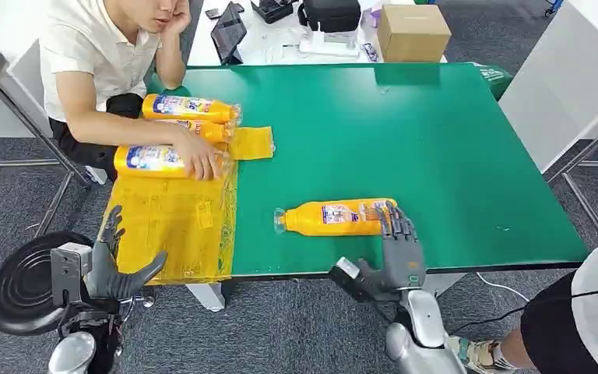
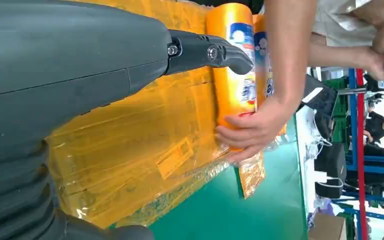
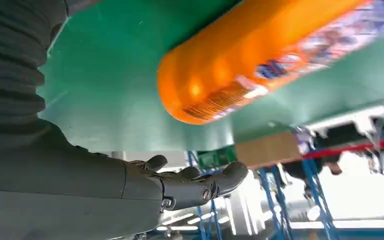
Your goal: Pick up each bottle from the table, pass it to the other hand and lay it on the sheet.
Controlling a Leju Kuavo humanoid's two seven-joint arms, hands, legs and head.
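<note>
Head view: high on my body, looking forward and down over green table [image 1: 405,140]. Left wrist view: turned sideways, close over yellow sheet [image 2: 130,150], shared with head view. Right wrist view: very close behind orange bottle [image 3: 260,55], also under head camera.

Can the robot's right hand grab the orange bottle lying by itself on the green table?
Probably yes. The right hand is already at the base end of the lone bottle, fingers spread and open. Nothing lies between them, and the green table around the bottle is bare.
</note>
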